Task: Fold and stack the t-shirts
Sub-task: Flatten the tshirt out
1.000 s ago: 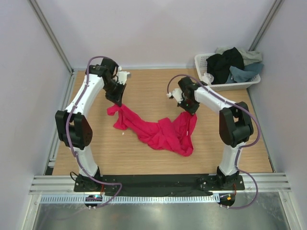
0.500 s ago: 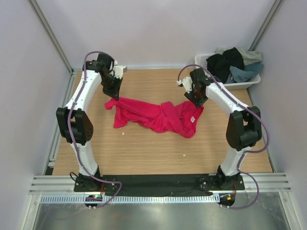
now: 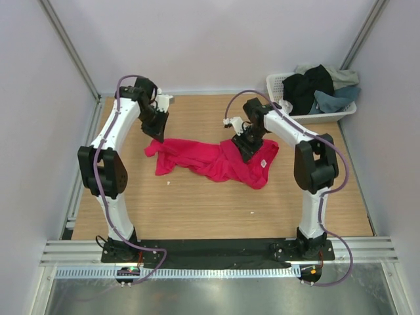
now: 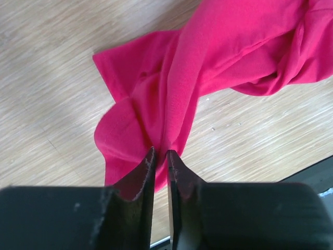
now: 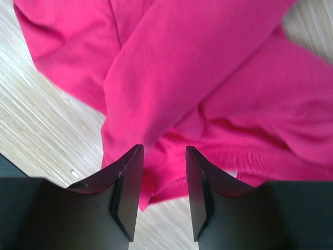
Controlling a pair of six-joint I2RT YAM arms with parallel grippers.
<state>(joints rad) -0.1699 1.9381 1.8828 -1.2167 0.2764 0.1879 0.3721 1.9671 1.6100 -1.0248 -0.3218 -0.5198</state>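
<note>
The crimson-pink t-shirt (image 3: 210, 161) lies crumpled in a long band across the middle of the table. My left gripper (image 3: 157, 136) is shut on the shirt's left end; in the left wrist view the cloth (image 4: 208, 62) is pinched between the nearly closed jaws of the left gripper (image 4: 160, 154). My right gripper (image 3: 244, 147) is open and low over the shirt's right part. In the right wrist view the right gripper (image 5: 164, 151) has cloth (image 5: 208, 67) under the gap and nothing pinched. The black (image 3: 307, 85), slate-blue (image 3: 331, 100) and grey-green (image 3: 341, 75) t-shirts lie in the basket.
The white lattice basket (image 3: 315, 119) stands at the back right corner of the wooden table, close behind the right arm. Walls and metal posts close off the left, back and right sides. A small white speck (image 3: 252, 212) lies on the near table.
Both grippers pulled the shirt out sideways and toward the back. Then the right gripper let go of the shirt's right end, opened, and moved left over the cloth. The left gripper keeps its hold.
</note>
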